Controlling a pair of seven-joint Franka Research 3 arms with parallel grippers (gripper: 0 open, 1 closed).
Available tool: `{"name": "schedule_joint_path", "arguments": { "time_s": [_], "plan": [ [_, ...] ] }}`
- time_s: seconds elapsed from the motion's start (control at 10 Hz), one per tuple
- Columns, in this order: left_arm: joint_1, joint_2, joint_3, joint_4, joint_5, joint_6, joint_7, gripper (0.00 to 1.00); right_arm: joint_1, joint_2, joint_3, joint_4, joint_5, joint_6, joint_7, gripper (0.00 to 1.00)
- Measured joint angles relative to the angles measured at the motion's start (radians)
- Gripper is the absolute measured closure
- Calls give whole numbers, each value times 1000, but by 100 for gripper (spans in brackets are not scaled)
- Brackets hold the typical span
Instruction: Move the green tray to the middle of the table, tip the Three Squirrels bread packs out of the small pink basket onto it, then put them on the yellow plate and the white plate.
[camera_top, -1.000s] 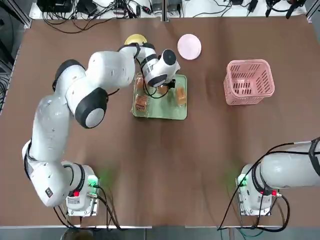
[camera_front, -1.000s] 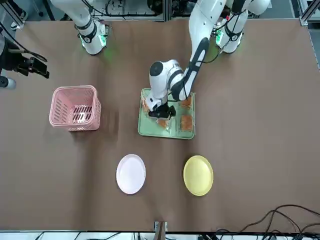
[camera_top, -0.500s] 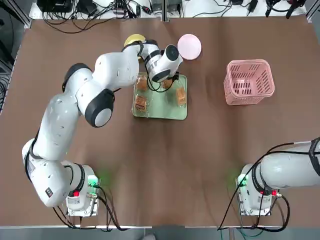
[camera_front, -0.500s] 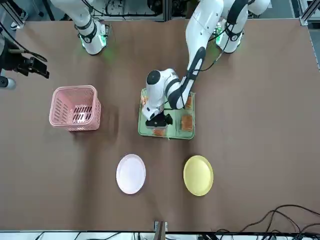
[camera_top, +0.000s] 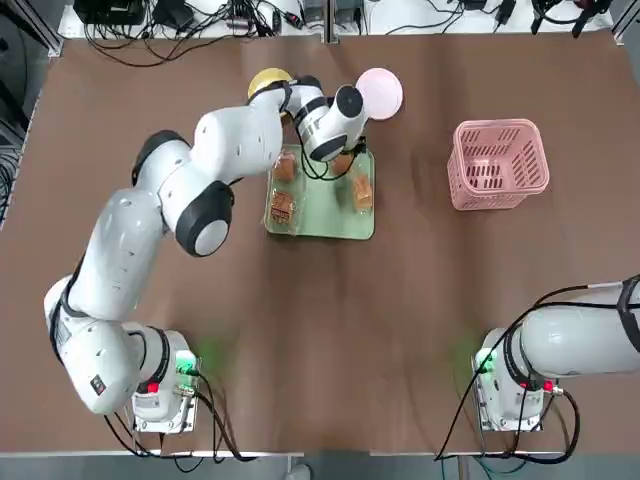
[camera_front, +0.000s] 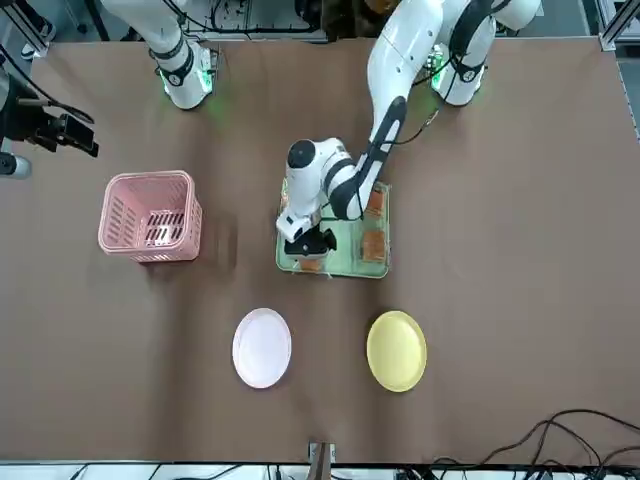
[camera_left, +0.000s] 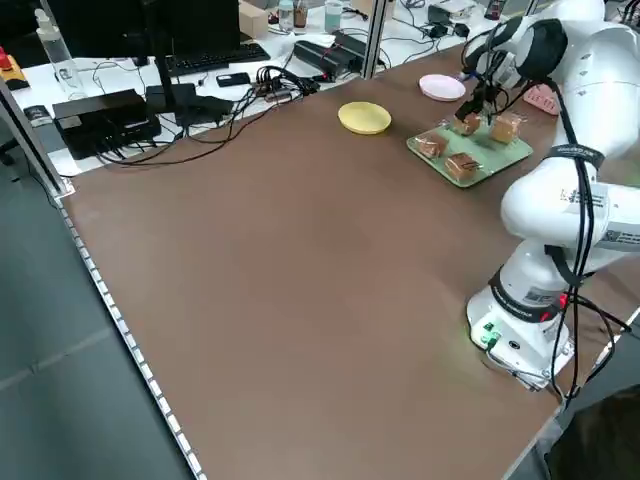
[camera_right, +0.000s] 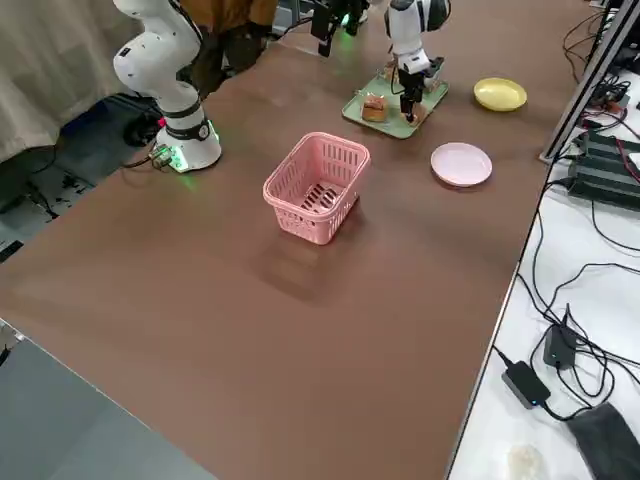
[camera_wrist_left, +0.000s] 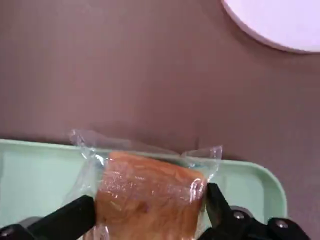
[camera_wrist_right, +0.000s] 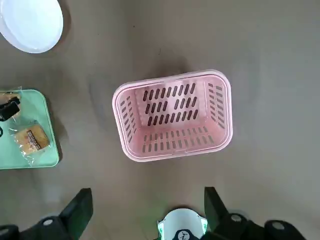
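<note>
The left gripper (camera_wrist_left: 150, 220) has swung from over the middle of the green tray (camera_top: 322, 212) to its far corner nearest the white plate (camera_top: 379, 93), jaws apart either side of a bread pack (camera_wrist_left: 150, 200) lying there. Next, I'd guess, comes the pinch. The empty pink basket (camera_top: 498, 165) stands well to the tray's side; the yellow plate (camera_top: 268, 80) sits just beyond. The right gripper (camera_wrist_right: 147, 220) hangs back, jaws apart.
</note>
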Motion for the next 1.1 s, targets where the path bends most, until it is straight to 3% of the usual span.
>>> {"name": "schedule_joint_path", "arguments": {
  "time_s": [1.1],
  "plan": [
    [-9, 36, -5, 25, -49, 78, -53, 0, -4, 0, 0, 0, 0, 0, 0, 1]
  ]
}}
